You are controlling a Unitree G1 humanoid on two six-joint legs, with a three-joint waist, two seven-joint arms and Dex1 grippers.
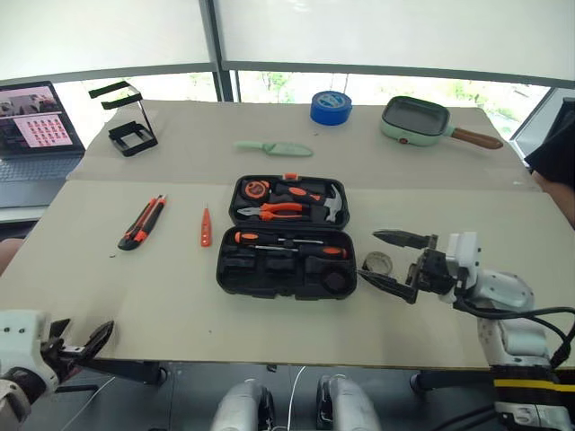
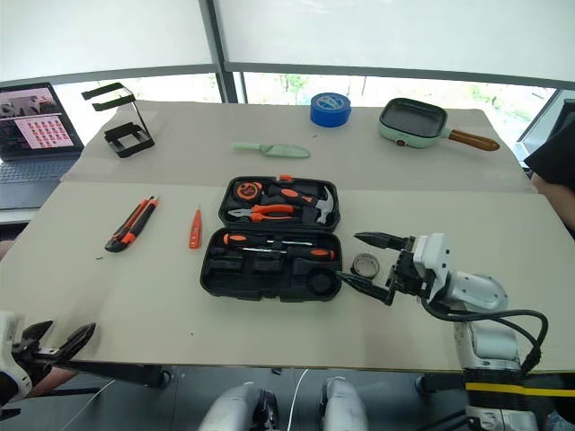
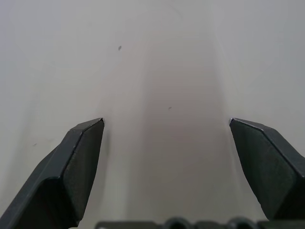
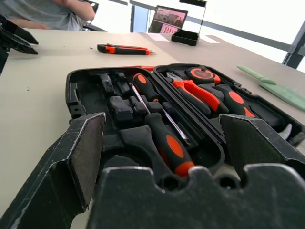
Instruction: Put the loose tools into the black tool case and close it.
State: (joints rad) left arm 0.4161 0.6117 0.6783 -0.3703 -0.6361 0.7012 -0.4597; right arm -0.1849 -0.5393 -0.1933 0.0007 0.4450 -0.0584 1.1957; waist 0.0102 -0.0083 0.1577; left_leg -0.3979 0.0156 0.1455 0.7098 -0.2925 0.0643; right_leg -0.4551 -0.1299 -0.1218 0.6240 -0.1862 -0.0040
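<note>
The black tool case (image 1: 226, 269) lies open mid-table, pliers, a hammer and a tape measure in its far half. Two black-and-orange screwdrivers (image 1: 289, 241) rest in the near half. Left of the case lie the short orange screwdriver (image 1: 206, 226) and the orange-and-black utility knife (image 1: 142, 222). The small grey tape roll (image 1: 377, 263) sits on the table by the case's right end. My right gripper (image 1: 368, 254) hovers open just there, its fingers either side of the roll in the eye views and pointing at the case (image 4: 76, 95). My left gripper (image 1: 88, 337) is open and empty at the table's near left edge.
At the back stand a blue tape roll (image 1: 331, 107), a green pan (image 1: 415, 119), a pale green knife (image 1: 274, 148) and a black wire stand (image 1: 130, 126). A laptop (image 1: 36, 126) sits far left. A person (image 1: 557, 153) is at the right edge.
</note>
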